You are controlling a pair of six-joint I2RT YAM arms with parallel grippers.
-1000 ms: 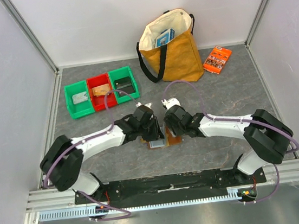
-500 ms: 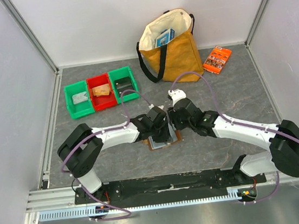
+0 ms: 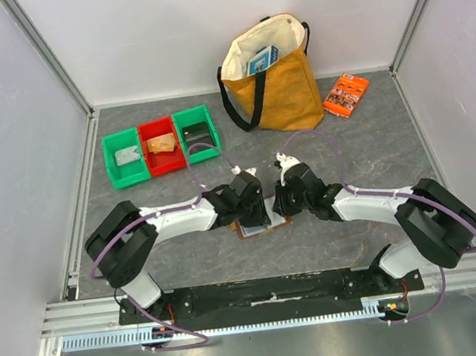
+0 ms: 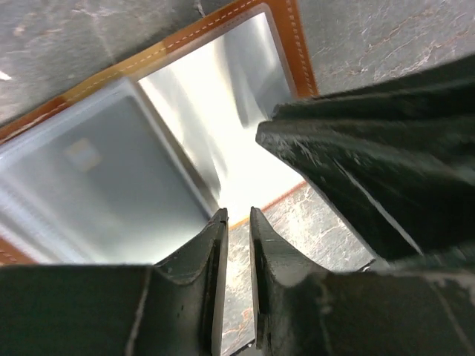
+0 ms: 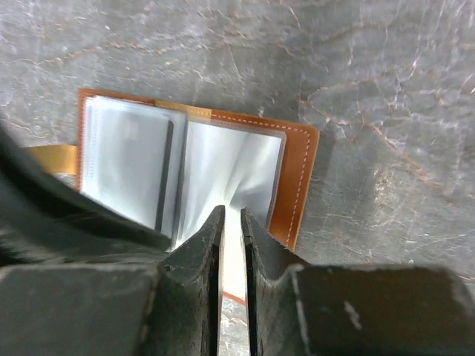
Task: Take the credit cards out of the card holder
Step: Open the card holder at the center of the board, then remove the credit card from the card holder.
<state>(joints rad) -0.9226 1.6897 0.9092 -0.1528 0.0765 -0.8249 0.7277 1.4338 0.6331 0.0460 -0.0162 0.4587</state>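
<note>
The card holder (image 3: 253, 228) lies spread open on the grey table (image 3: 364, 141), a little beyond the arm bases and about midway between the side walls. Bare table lies to its left and right. Its brown stitched border lies flat, and the pale, glossy sleeves inside face up. The credit cards (image 4: 96, 178) show only dimly through the stack of sleeves on one half; how many there are cannot be told. A tan tab (image 5: 52, 157) sticks out from the edge of that half. The two arms reach in from either side and crowd the holder, the left gripper (image 4: 236, 215) just beside the right gripper (image 5: 231, 211). In the left wrist view the dark bulk of the right one fills the right side. The left gripper's jaws are drawn almost together, with a thin slit between them, and its tips are at the sleeve's near edge. The right gripper's jaws are just as narrow, and its tips are over the other half's sleeve. Whether either nips the plastic cannot be told. Farther back on the left sit the green and red bins (image 3: 160, 144). A yellow tote bag (image 3: 278, 77) stands near the back wall, and an orange packet (image 3: 346, 93) lies to its right.
</note>
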